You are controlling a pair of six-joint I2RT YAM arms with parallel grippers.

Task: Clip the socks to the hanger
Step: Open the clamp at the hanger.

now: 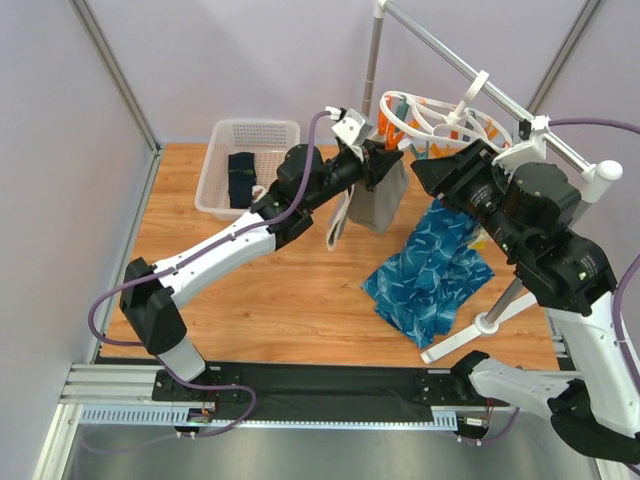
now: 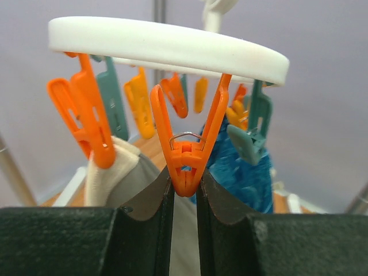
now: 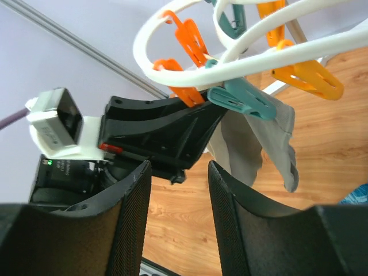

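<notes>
The upper centre of the top view is crowded: the hanger (image 1: 440,120), its pegs, a hung grey garment (image 1: 380,208) and the left gripper (image 1: 384,163) sit close together under the rail (image 1: 470,72). The blue cloth (image 1: 430,265) fills the centre right. Bare table (image 1: 290,295) lies open at centre left. The left gripper pinches one orange peg (image 2: 187,155), with other pegs close on both sides. The parted right gripper (image 3: 179,172) faces the left gripper's body.
</notes>
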